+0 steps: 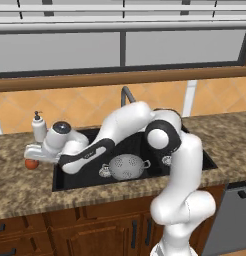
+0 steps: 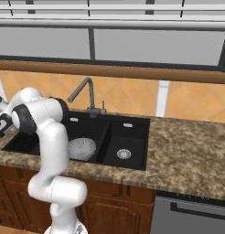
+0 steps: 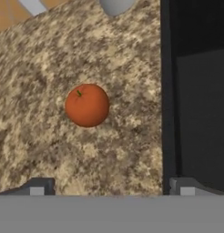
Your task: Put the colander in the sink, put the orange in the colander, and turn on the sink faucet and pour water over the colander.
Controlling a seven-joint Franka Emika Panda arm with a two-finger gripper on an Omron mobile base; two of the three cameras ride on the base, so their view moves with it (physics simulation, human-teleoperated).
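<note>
You are looking at a kitchen with a speckled brown stone counter [image 1: 25,192], an orange tiled wall and a wide window above. A black sink [image 2: 132,123] with two basins is set into the counter. The colander [image 1: 126,166] sits in the wider basin, right way up, with its two little loop handles sticking out. From the right base camera, you see the same colander [image 2: 81,148] beside the wall that splits the basins. The dark faucet [image 2: 83,93] stands behind the sink.

The orange [image 3: 87,105] lies on the counter, just left of the sink edge. It is not in the colander yet. A white soap bottle [image 1: 39,127] stands on the counter behind it.

The arm reaches across the sink to the left. The gripper [image 1: 29,154] hangs right over the orange [image 1: 30,164]. Its fingers [image 3: 38,186] are spread wide apart and hold nothing. Through the hand camera, the orange sits ahead of the two finger tips, closer to the left one, and they do not touch it.
</note>
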